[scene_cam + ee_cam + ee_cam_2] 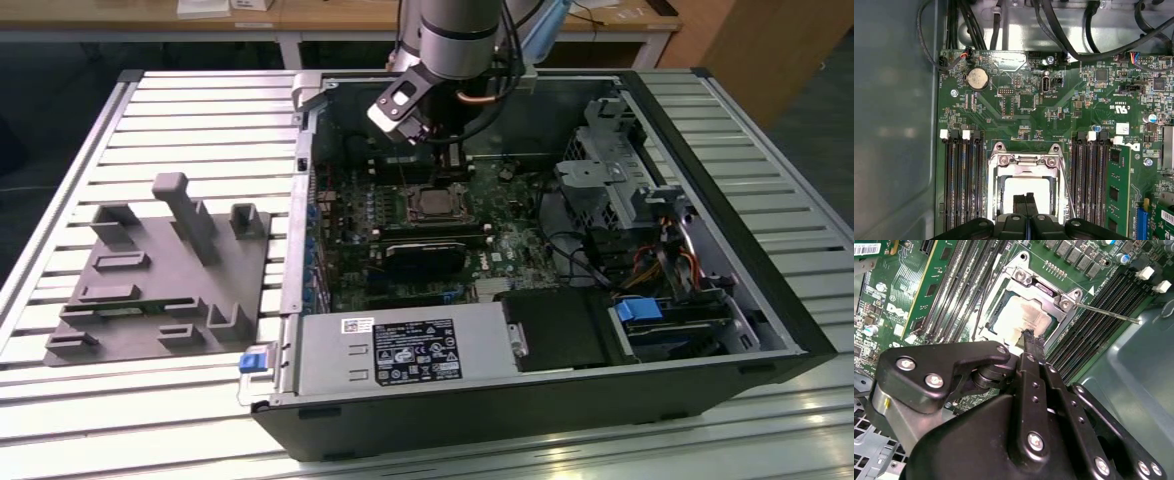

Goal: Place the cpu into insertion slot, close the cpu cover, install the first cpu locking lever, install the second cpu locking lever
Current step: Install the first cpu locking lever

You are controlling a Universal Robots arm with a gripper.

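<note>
at the edge of the cpu cover (pixel 1046 290), the fingers (pixel 1031 342) are pressed together, holding nothing.

Exterior view: high, oblique, whole case (pixel 534 412). Both wrist views: close, sharing cpu cover (pixel 1047 296) (pixel 1026 162).

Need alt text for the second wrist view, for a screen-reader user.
The black gripper, jaws shut, holds its tip over one edge of the dull silver-grey square cpu, which lies under the thin silvery metal cover frame. A thin metal lever rod sticks out sideways over the long black memory slots on the green circuit board.
</note>
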